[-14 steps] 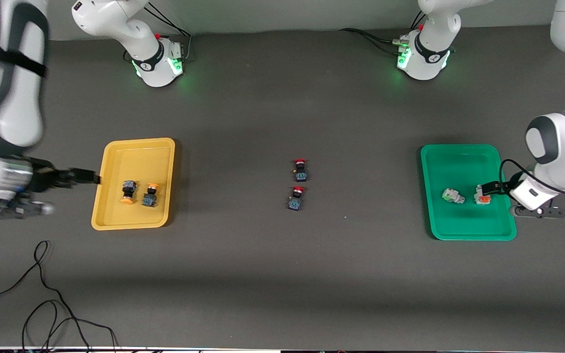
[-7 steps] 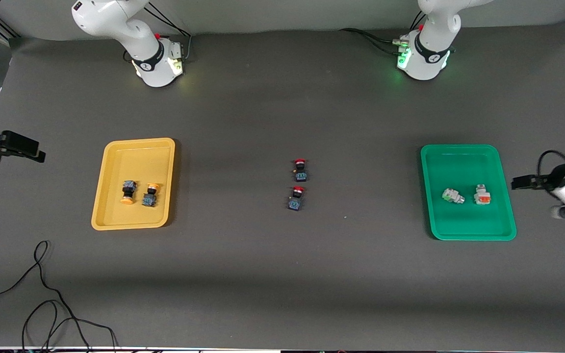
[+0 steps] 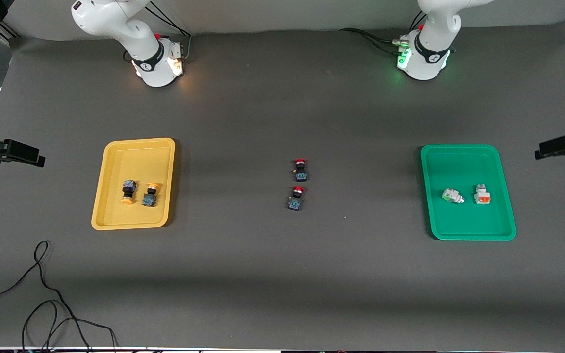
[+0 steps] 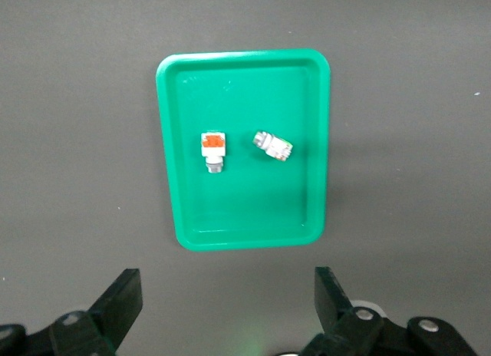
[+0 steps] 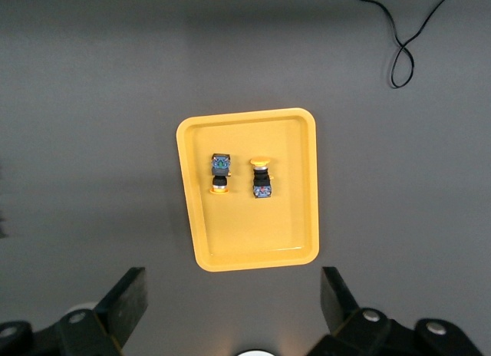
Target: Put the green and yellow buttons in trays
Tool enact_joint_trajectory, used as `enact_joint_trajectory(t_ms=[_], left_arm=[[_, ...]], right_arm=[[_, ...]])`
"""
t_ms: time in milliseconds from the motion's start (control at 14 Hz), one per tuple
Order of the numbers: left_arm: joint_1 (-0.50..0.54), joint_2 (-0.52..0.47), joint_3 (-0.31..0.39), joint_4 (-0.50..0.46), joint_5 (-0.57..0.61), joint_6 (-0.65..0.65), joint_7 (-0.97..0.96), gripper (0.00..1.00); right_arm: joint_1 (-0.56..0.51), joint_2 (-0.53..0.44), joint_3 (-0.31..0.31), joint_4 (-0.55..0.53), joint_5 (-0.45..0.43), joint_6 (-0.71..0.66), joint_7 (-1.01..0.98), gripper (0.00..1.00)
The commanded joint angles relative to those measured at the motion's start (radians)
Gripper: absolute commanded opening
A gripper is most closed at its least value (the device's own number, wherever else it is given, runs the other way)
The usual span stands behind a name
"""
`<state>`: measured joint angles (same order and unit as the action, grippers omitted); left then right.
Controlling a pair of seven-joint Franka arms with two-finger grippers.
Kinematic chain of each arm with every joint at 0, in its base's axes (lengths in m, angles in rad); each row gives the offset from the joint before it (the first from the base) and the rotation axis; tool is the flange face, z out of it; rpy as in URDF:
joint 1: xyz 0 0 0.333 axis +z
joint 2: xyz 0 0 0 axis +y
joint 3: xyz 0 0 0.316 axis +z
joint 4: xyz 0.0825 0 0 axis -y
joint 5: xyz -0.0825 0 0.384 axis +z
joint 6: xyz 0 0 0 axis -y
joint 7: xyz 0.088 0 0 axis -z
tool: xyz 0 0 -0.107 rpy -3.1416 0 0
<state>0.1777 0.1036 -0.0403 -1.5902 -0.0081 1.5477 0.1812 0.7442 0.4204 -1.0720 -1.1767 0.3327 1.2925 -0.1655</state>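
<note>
The yellow tray [image 3: 135,157] [image 5: 253,241] holds two yellow buttons with orange-yellow caps [image 3: 128,191] [image 3: 150,194], which the right wrist view also shows [image 5: 221,172] [image 5: 261,179]. The green tray [image 3: 459,166] [image 4: 245,210] holds two white buttons, one green-tipped [image 3: 453,196] [image 4: 273,144] and one with an orange-red part [image 3: 482,195] [image 4: 212,147]. My left gripper [image 3: 550,147] [image 4: 228,302] hangs open and empty, high over the table's end beside the green tray. My right gripper [image 3: 22,153] [image 5: 230,302] hangs open and empty, high over the table's end beside the yellow tray.
Two black switches with red caps [image 3: 300,169] [image 3: 296,198] lie mid-table between the trays. A loose black cable [image 3: 42,294] curls on the table near the front camera at the right arm's end. The arm bases [image 3: 157,61] [image 3: 422,56] stand along the table's edge farthest from the front camera.
Both arms have drawn up and away from their trays toward the table's ends. The left gripper has left the white button it hovered at. All buttons lie where they were.
</note>
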Motion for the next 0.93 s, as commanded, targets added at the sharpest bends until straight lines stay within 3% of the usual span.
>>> enact_joint_trajectory(t_ms=[0, 71, 214, 357, 571, 643, 857], left_arm=[[-0.087, -0.062, 0.014, -0.016, -0.004, -0.043, -0.078, 1.0], [-0.118, -0.077, 0.019, -0.014, -0.004, -0.054, -0.115, 1.0], [-0.182, -0.093, 0.029, -0.014, -0.004, -0.064, -0.182, 1.0], [-0.269, -0.099, 0.087, -0.013, -0.004, -0.066, -0.212, 1.0], [-0.297, -0.105, 0.106, -0.007, -0.016, -0.064, -0.218, 1.0], [-0.297, -0.105, 0.106, -0.007, -0.02, -0.067, -0.217, 1.0], [-0.297, -0.105, 0.105, -0.005, -0.021, -0.077, -0.217, 1.0]], right_arm=[[-0.015, -0.021, 0.001, -0.006, 0.0, -0.016, -0.008, 1.0], [-0.057, -0.041, 0.045, -0.017, -0.003, -0.016, -0.006, 1.0], [-0.254, -0.1, 0.276, -0.024, -0.029, -0.016, 0.003, 1.0], [-0.398, -0.155, 0.468, -0.05, -0.11, -0.016, 0.006, 1.0], [-0.648, -0.274, 0.783, -0.18, -0.223, -0.001, 0.006, 1.0], [-0.695, -0.326, 0.843, -0.248, -0.253, 0.025, 0.006, 1.0], [-0.704, -0.53, 0.868, -0.563, -0.271, 0.271, 0.006, 1.0]])
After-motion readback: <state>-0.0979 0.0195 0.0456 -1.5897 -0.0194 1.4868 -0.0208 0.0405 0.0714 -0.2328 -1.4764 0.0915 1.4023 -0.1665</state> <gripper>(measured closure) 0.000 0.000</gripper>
